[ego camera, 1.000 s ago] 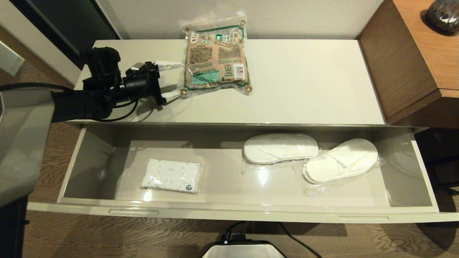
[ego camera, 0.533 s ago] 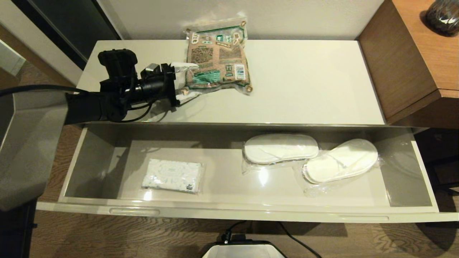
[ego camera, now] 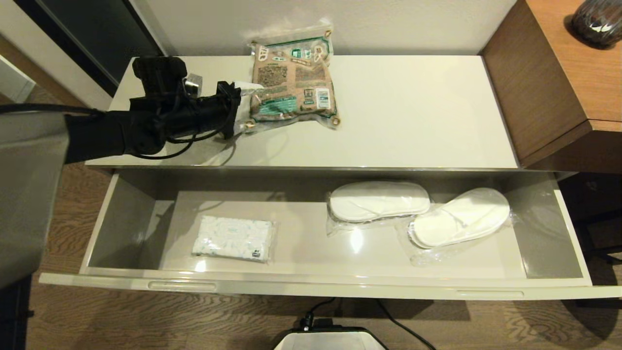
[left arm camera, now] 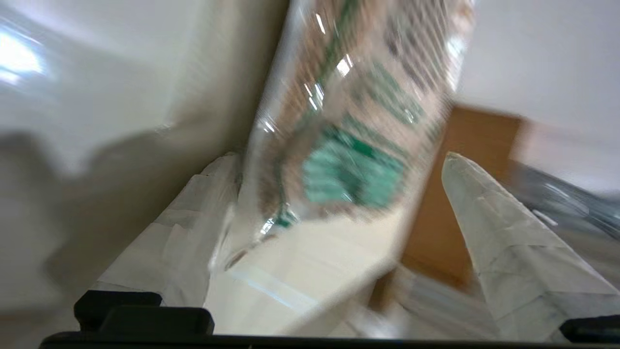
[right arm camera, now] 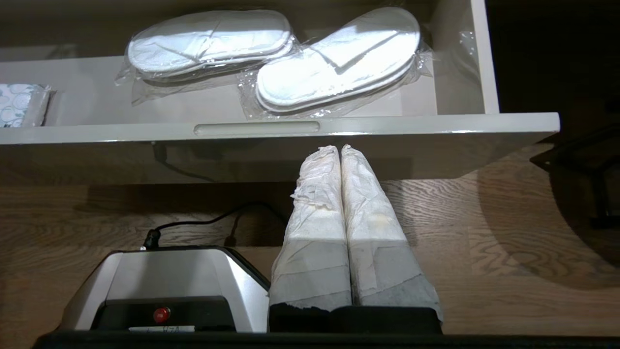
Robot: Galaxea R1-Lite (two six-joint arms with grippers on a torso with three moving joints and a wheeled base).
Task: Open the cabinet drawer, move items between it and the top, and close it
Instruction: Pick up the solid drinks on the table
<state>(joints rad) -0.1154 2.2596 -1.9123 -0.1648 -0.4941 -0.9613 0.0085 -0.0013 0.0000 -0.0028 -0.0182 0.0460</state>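
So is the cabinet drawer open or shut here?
Open: the cabinet drawer is pulled well out, exposing the tissue pack and wrapped slippers inside.

pouch point(left arm camera: 348, 145) print blurred, vase point(ego camera: 596, 22) cut off

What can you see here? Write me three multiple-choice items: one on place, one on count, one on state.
1. Where does the pouch lie?
A. in the drawer
B. on the top
C. on the floor

2. How many slipper packs lie in the drawer?
A. one
B. two
C. three

3. How is the right gripper?
A. open
B. shut on a tissue pack
C. shut, empty

Key:
1 B: the pouch lies on the top near the wall, with the open left gripper at its edge.
2 B: two wrapped packs lie side by side in the drawer's right half.
3 C: its fingers press together with nothing between them, below the drawer's front.
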